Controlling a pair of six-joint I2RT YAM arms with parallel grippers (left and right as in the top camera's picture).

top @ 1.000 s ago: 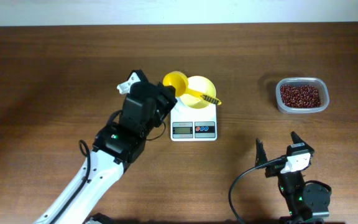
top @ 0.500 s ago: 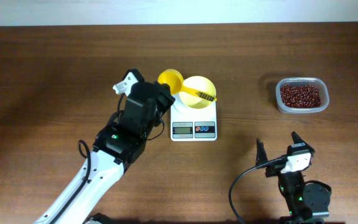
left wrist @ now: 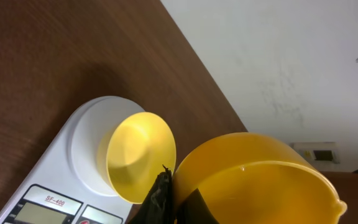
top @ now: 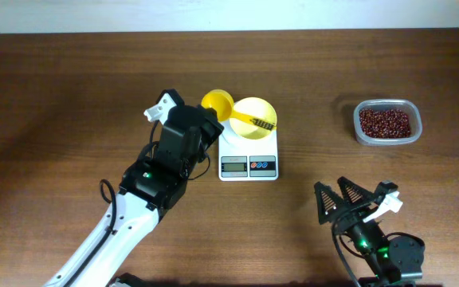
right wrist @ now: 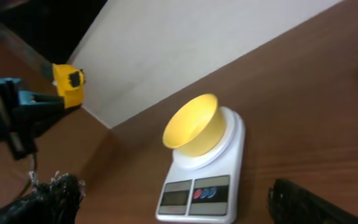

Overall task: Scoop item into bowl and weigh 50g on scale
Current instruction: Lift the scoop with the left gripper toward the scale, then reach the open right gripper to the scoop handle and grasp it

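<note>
Near edge of the table (top: 54,96), right side: right gripper (top: 330,183), jaws wide apart, holding nothing. Mid-table: scale (top: 248,166), display facing the near edge, bowl (top: 260,110) on its platform, looks empty. Left gripper (top: 212,118) just left of the bowl, jaws clamped on the yellow scoop (top: 217,104). Scoop cup sits at the bowl's far-left rim, handle runs right across the bowl. Beans (top: 385,122) in the clear tub (top: 356,127) toward the right edge, well apart from the scoop, open table between. Likely next: carry the scoop right. Right arm is nearer the tub, but the left has the tool.
</note>
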